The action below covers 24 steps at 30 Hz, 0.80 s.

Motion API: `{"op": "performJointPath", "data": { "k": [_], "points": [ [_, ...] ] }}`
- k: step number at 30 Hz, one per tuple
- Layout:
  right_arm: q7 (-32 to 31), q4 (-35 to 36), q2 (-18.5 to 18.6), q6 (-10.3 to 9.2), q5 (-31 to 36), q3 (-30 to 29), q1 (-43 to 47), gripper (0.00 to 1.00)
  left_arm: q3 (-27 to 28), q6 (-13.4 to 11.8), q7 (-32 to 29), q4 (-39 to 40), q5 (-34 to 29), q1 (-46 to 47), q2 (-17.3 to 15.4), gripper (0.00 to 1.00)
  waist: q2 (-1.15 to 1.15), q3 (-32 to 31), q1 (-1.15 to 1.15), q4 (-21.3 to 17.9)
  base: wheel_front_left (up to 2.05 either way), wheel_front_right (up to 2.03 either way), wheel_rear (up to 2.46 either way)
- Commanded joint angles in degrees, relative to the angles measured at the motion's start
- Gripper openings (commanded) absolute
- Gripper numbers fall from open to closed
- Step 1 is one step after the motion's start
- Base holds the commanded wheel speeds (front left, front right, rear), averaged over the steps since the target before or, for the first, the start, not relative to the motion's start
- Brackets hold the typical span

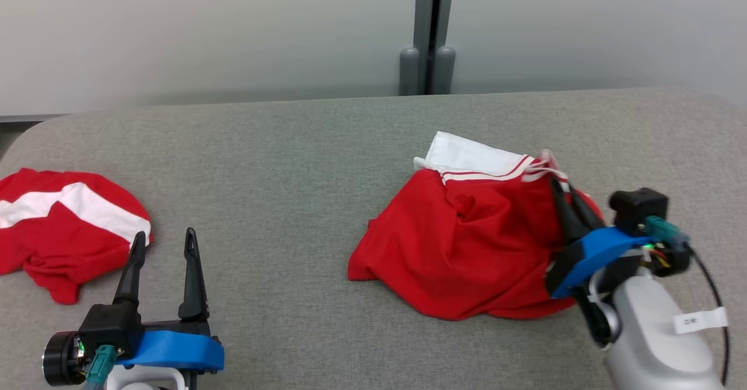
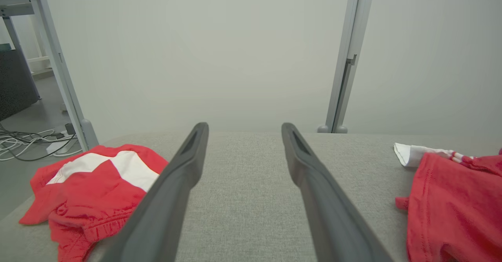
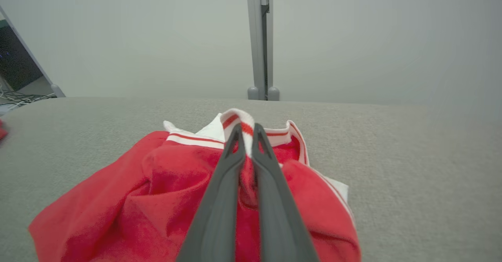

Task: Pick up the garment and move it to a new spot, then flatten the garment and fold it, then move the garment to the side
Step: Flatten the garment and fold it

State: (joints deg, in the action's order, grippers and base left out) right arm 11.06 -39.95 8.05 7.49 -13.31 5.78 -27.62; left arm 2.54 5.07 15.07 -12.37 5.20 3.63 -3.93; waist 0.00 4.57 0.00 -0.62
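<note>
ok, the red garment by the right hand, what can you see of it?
The red garment is a crumpled heap of soft, thin-looking fabric with a white, red-striped ribbed trim and a white panel at its far edge. It lies on the grey cloth-covered surface, right of centre. The right hand is shut on a bunched fold of the striped trim, which stands up in its grip.

Head view high, looking down; wrist views low, close; all share garment (image 1: pixel 467 244).
</note>
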Motion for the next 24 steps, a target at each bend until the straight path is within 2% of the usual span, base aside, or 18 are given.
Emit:
{"op": "performJointPath", "data": {
  "k": [1, 6, 13, 24],
  "points": [
    [-0.46, 1.27, -0.66, 0.01, -0.77, 1.35, 0.59, 0.0, 0.04, 0.11, 0.15, -0.05, -0.14, 0.55, -0.24, 1.0, 0.0, 0.05, 0.0, 0.51, 0.0, 0.0, 0.0],
    [-2.33, 6.14, -3.65, 0.01, -4.54, 8.71, -0.35, 0.0, 0.18, 0.31, 0.15, -0.29, -0.18, 1.0, -0.08, 1.0, 0.0, 0.05, 0.0, 2.82, 0.0, 0.0, 0.0],
    [-2.52, 9.27, -5.17, 0.01, -8.92, 20.08, -3.42, 0.0, 0.3, 0.24, 0.15, -0.7, -0.14, 1.39, 0.15, 1.0, 0.0, 0.11, 0.0, 7.04, 0.0, 0.0, 0.0],
    [-0.09, 13.09, -5.08, 0.01, -21.36, 45.61, -6.82, 0.0, -0.04, 0.22, 0.15, -1.2, 0.15, 2.17, 0.56, 1.0, 0.0, 0.44, 0.0, 12.68, 0.0, 0.0, 0.0]
  ]
}}
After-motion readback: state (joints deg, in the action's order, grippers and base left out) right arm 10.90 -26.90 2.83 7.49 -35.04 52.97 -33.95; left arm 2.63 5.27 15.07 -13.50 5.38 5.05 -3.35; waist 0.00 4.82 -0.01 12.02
